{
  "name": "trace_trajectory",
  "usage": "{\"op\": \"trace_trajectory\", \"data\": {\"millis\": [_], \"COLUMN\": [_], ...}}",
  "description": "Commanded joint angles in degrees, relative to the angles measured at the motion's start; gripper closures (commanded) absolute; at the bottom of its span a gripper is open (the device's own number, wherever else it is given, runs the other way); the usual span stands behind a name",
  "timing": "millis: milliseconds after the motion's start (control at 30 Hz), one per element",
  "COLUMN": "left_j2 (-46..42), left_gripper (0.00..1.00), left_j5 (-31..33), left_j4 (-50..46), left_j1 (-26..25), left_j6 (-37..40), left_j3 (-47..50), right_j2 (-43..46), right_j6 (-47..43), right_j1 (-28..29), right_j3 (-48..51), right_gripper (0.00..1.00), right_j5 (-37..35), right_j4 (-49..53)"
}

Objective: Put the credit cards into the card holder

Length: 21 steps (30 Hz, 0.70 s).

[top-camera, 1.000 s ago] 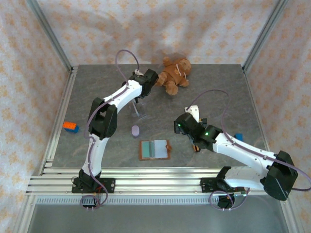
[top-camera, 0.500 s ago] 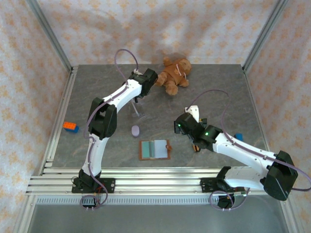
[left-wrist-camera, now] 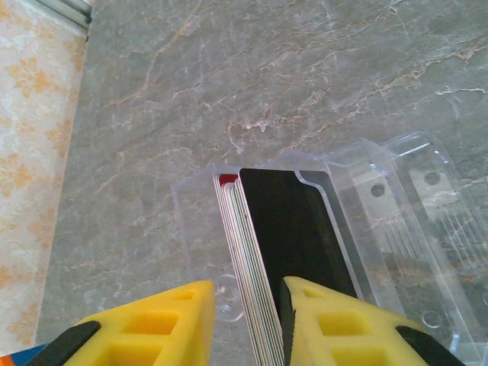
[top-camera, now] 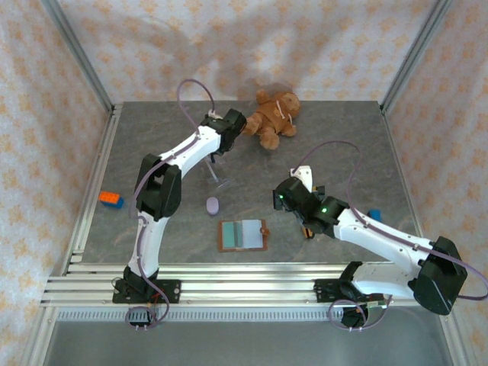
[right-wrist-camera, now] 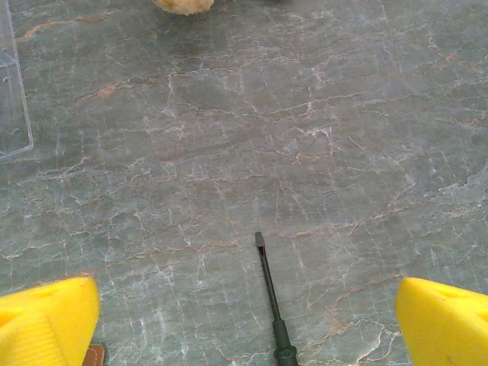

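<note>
1. Left gripper point(left-wrist-camera: 248, 293) straddles the credit cards point(left-wrist-camera: 293, 229), upright in a clear stand point(left-wrist-camera: 381, 191) near the teddy point(top-camera: 273, 118); can't tell if it's gripping.
2. Right gripper point(right-wrist-camera: 244, 305) is released, over a screwdriver point(right-wrist-camera: 271, 301).
3. Card holder point(top-camera: 242, 235) lies open up front.

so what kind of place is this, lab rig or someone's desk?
Looks like a tabletop robot test cell, probably for data collection: aluminium frame rails, patterned walls around a marble-look table, and odd props such as a teddy bear.
</note>
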State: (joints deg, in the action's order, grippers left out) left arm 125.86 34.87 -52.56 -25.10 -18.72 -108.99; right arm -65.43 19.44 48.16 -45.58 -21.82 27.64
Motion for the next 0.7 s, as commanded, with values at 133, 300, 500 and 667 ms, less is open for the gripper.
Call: {"op": "trace_trajectory", "data": {"millis": [133, 300, 500, 667], "left_j2": [-5.23, -8.83, -6.47, -5.33], "left_gripper": [0.61, 0.53, 0.46, 0.41], "left_j5": [-7.60, -13.85, -25.56, -27.31], "left_j4": [-0.33, 1.36, 1.27, 3.68], "left_j1": [2.56, 4.17, 6.72, 6.73], "left_j6": [-11.86, -22.93, -30.42, -33.29], "left_j3": [1.74, 4.57, 2.44, 2.42], "right_j2": [-0.40, -1.49, -2.16, -4.48], "right_j6": [0.84, 0.72, 0.63, 0.16], "right_j1": [-0.22, -0.33, -0.31, -0.30], "right_j3": [-0.80, -1.70, -2.41, -3.61], "right_gripper": [0.01, 0.01, 0.01, 0.01], "right_j5": [-0.90, -0.28, 0.11, 0.51], "right_j4": [0.86, 0.75, 0.32, 0.31]}}
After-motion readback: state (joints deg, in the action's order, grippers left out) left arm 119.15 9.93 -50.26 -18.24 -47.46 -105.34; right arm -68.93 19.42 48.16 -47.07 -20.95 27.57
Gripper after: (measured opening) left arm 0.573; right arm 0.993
